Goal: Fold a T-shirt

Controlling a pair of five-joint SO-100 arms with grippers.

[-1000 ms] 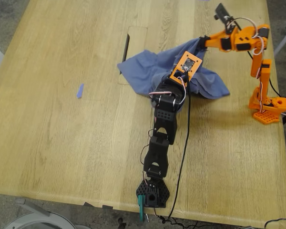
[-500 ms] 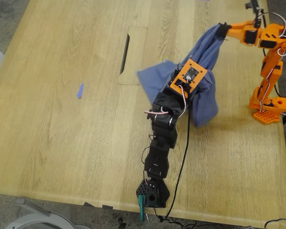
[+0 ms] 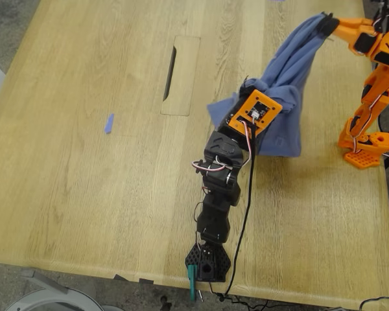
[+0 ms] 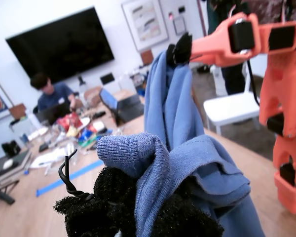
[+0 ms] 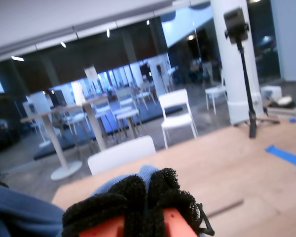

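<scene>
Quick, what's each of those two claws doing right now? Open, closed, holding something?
My first gripper: closed, pinching a bunch of the blue T-shirt.
My second gripper: closed on another part of the T-shirt, holding it up off the table.

my first tool and my second tool both clamp cloth (second arm raised higher).

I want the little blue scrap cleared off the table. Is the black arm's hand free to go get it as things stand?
Probably not: my first hand is shut on the T-shirt, which my second hand also holds up. The table toward the blue scrap is bare.
</scene>
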